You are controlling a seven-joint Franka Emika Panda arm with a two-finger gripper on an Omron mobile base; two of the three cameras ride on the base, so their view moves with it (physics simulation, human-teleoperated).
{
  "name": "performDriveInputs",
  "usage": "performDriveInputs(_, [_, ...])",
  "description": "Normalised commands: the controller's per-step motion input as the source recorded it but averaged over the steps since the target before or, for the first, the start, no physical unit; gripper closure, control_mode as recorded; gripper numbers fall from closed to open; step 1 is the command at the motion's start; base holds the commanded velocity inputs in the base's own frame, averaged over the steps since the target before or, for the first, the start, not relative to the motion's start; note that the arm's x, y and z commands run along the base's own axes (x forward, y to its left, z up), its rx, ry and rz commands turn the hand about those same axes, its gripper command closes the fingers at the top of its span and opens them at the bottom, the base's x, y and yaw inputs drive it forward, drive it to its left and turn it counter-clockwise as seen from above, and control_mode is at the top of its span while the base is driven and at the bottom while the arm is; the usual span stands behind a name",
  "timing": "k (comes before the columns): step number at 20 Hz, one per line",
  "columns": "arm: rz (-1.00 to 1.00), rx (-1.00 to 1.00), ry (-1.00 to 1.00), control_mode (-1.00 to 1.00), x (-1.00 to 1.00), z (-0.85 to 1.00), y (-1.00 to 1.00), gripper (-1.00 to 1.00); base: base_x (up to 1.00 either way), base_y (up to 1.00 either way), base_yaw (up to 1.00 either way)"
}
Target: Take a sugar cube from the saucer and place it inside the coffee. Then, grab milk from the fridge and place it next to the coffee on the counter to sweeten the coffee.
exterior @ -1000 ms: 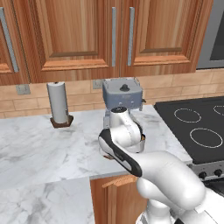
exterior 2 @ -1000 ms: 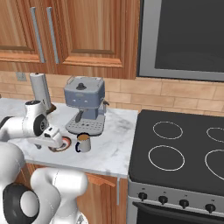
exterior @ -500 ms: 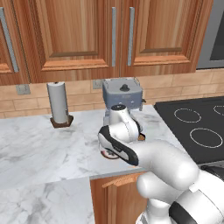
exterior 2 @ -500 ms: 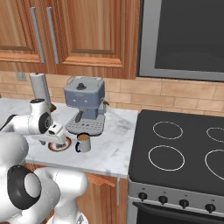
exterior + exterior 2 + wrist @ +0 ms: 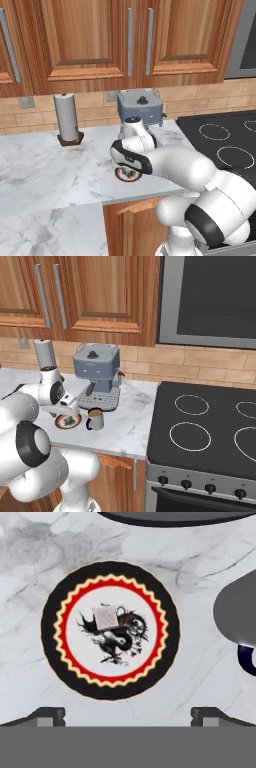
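Note:
The saucer [image 5: 110,682] lies on the counter [image 5: 30,587], black-rimmed with a red and cream zigzag ring and a dark dragon motif. A white sugar cube [image 5: 106,618] rests just off its centre. My gripper [image 5: 127,714] hangs straight above the saucer, open, with nothing between its fingertips [image 5: 47,714]. The coffee [image 5: 95,418], a mug of brown liquid, stands just right of the saucer [image 5: 67,421]; the mug's edge [image 5: 235,612] shows at the right of the hand view. In the right base view the gripper [image 5: 69,407] hovers a little over the plate. The arm partly hides the saucer [image 5: 127,174] in the left base view.
A blue-grey espresso machine [image 5: 97,374] stands right behind the saucer and mug. A paper towel roll [image 5: 67,118] stands upright at the back left. A black stove [image 5: 210,428] adjoins the counter on the right, below a dark oven window [image 5: 210,296]. Wooden cabinets hang above.
The hand has swung over the saucer and come down closer to it. Its jaws have stayed open. Saucer, mug and sugar cube have not moved.

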Motion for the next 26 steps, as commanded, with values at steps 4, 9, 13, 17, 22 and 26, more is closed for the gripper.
performDriveInputs(4, [0.0, -0.01, 0.0, -1.0, 0.25, -0.23, 0.07, -1.0, 0.0, 0.0, 0.0])
performDriveInputs(9, [0.0, -0.05, 0.0, -1.0, 0.06, -0.42, 0.1, -1.0, 0.0, 0.0, 0.0])
performDriveInputs(13, [0.0, -0.03, 0.0, -1.0, 0.06, -0.19, 0.02, -1.0, 0.0, 0.0, 0.0])
performDriveInputs(17, [0.0, -0.03, 0.0, -1.0, 0.11, -0.07, 0.0, -1.0, 0.0, 0.0, 0.0])
performDriveInputs(22, [0.0, 0.0, 0.0, -1.0, 0.14, -0.01, 0.0, -1.0, 0.0, 0.0, 0.0])
performDriveInputs(26, [0.0, 0.0, -0.02, -1.0, 0.09, -0.08, 0.0, -1.0, 0.0, 0.0, 0.0])
